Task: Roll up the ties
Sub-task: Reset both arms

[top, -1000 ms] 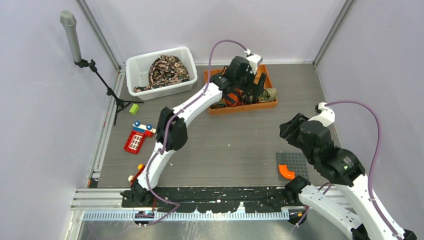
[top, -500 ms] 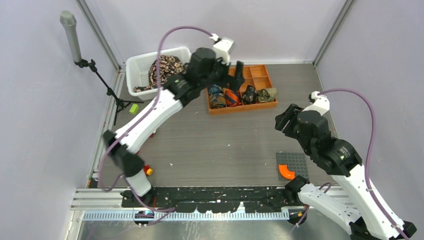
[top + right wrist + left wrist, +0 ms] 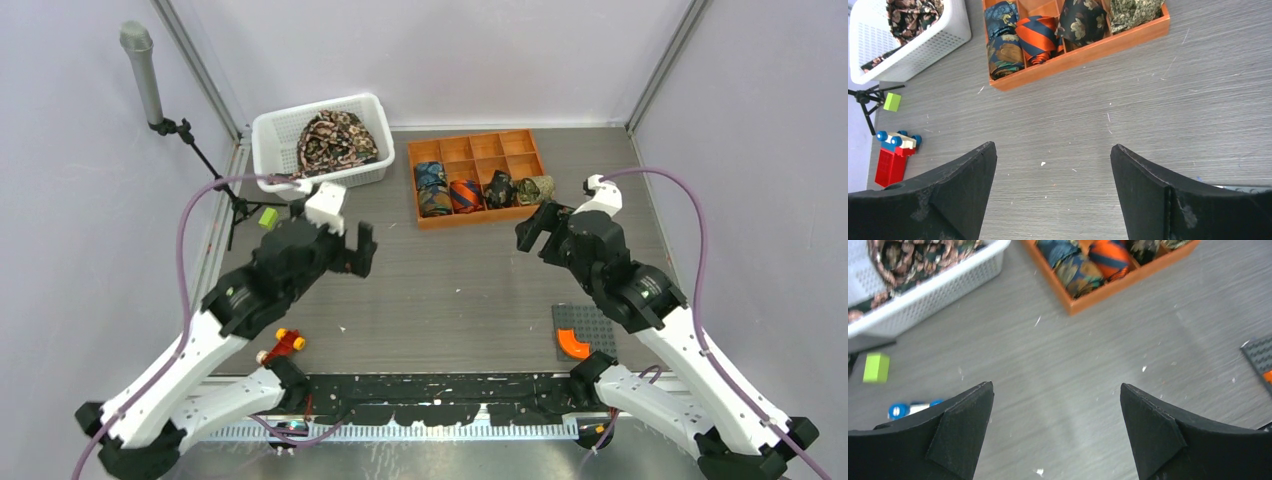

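Note:
A pile of unrolled black floral ties (image 3: 335,140) lies in the white basket (image 3: 320,180) at the back left. Several rolled ties sit in the front row of the orange tray (image 3: 475,222): blue (image 3: 432,188), orange-striped (image 3: 464,192), black floral (image 3: 499,188) and olive (image 3: 535,187). My left gripper (image 3: 352,252) is open and empty over bare table, in front of the basket. My right gripper (image 3: 530,228) is open and empty just in front of the tray's right end. The right wrist view shows the rolls (image 3: 1037,37) beyond its jaws (image 3: 1053,150). The left wrist view (image 3: 1055,390) shows only table between its jaws.
A microphone stand (image 3: 150,90) stands at the far left with a green block (image 3: 268,216) by its feet. A red toy piece (image 3: 283,345) lies near the front left. A grey baseplate (image 3: 590,322) with an orange curved piece (image 3: 573,345) lies at the front right.
My left arm has pulled back from the orange tray to the left middle of the table, still open. My right arm has moved forward and left toward the tray.

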